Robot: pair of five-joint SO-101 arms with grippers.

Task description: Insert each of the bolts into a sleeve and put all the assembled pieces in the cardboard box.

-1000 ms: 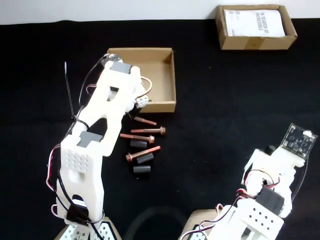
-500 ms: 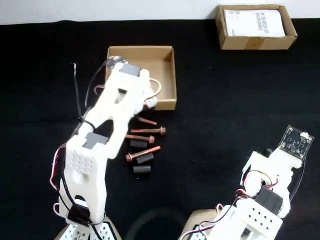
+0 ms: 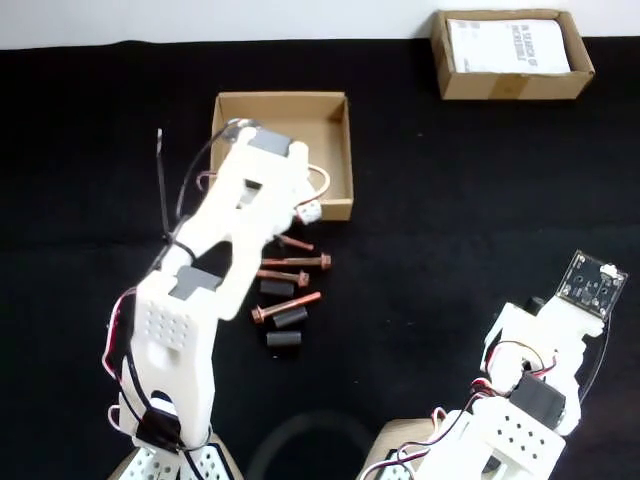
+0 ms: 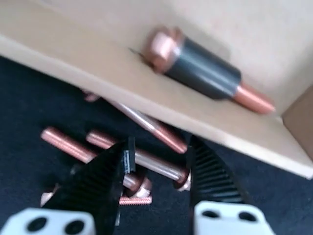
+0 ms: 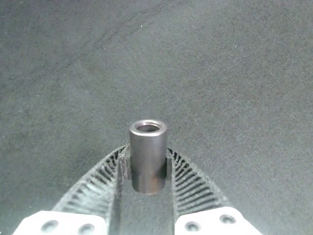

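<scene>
Sleeve (image 5: 148,156) in right jaws, left jaws apart

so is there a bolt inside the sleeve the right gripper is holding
No, the dark grey metal cylindrical sleeve held in the right gripper shows an open, empty bore at its top.
</scene>
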